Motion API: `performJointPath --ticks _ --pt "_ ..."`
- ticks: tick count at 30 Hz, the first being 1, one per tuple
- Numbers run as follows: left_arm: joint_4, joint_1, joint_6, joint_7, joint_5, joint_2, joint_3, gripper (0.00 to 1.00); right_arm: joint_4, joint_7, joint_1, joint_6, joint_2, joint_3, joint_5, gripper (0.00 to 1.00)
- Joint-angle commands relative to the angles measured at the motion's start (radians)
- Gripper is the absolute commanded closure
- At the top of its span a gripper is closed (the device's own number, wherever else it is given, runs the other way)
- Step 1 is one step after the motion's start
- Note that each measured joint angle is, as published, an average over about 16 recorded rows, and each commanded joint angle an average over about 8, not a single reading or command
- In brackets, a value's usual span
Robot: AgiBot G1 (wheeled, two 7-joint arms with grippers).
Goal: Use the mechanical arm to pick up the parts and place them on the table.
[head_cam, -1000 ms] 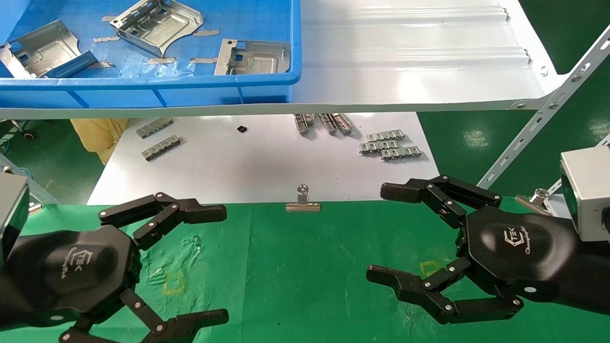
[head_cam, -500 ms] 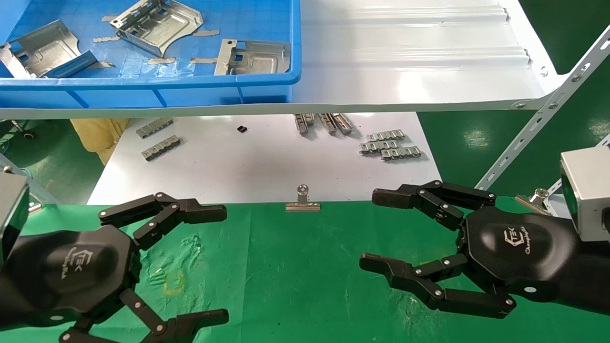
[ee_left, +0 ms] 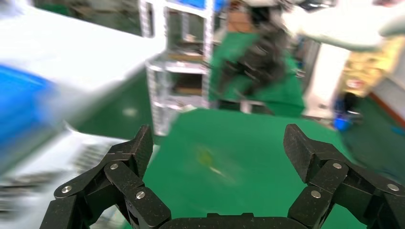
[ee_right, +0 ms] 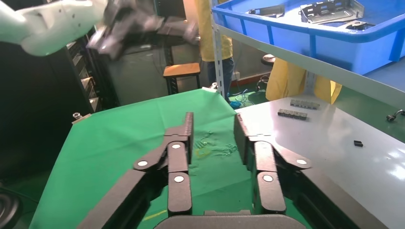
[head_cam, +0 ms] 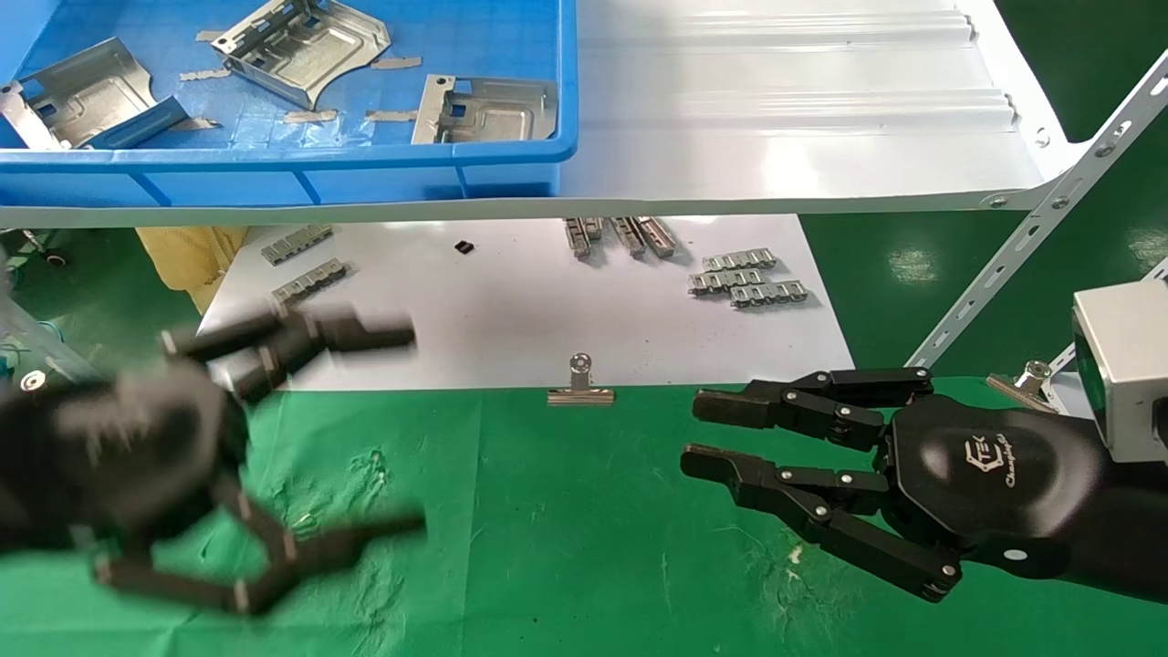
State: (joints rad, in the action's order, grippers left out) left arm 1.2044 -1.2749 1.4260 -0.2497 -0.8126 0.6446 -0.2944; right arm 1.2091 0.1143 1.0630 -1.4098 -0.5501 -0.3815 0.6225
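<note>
Three silvery stamped parts (head_cam: 301,46) (head_cam: 488,109) (head_cam: 82,91) lie in the blue bin (head_cam: 292,160) on the white shelf; they also show in the right wrist view (ee_right: 329,9). My left gripper (head_cam: 409,429) is motion-blurred above the left of the green table (head_cam: 566,529), near the white board's edge. It is wide open and empty, as the left wrist view (ee_left: 218,143) shows. My right gripper (head_cam: 689,433) hovers over the table's right side. Its fingers stand close together with a narrow gap and hold nothing, as the right wrist view (ee_right: 213,121) shows.
A silver binder clip (head_cam: 580,388) sits at the table's far edge. Small grey clip strips (head_cam: 744,278) (head_cam: 306,278) lie on the white board (head_cam: 511,319) under the glossy white shelf (head_cam: 785,109). A slotted metal brace (head_cam: 1031,237) slants at the right.
My left gripper has lifted and moved away from me toward the white board, still open. My right gripper's fingers have drawn together from wide open to a narrow gap.
</note>
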Motion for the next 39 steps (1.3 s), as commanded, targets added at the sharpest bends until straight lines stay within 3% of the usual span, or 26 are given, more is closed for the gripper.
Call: performJointPath --ticks 1,5,13,15,21,23,30,39 --pt "-0.006 -0.063 -0.021 -0.027 -0.017 0.001 0.001 0.0 0.0 0.0 0.0 0.0 0.0 0.0 0.0 1.0" --pt "-0.166 -0.253 -0.09 -0.05 -0.146 0.083 -0.048 0.0 0.0 0.0 0.0 0.0 0.0 0.0 0.0 1.0" --pt "-0.622 -0.598 -0.255 -0.018 -0.437 0.286 -0.18 0.0 0.0 0.0 0.0 0.0 0.0 0.0 0.0 0.98" --pt "-0.726 -0.658 -0.307 0.004 -0.505 0.33 -0.213 0.03 0.0 0.0 0.0 0.0 0.0 0.0 0.0 0.74" --pt "-0.952 -0.752 -0.477 0.068 -0.611 0.427 -0.262 0.78 0.0 0.0 0.0 0.0 0.0 0.0 0.0 0.01" --pt "-1.0 -0.764 -0.528 0.082 -0.618 0.446 -0.262 1.0 0.0 0.0 0.0 0.0 0.0 0.0 0.0 0.0" --pt "-1.102 -0.787 -0.634 0.114 -0.627 0.482 -0.261 1.0 0.0 0.0 0.0 0.0 0.0 0.0 0.0 0.0" --pt "-1.163 -0.803 -0.636 0.122 -0.626 0.493 -0.26 1.0 0.0 0.0 0.0 0.0 0.0 0.0 0.0 0.0"
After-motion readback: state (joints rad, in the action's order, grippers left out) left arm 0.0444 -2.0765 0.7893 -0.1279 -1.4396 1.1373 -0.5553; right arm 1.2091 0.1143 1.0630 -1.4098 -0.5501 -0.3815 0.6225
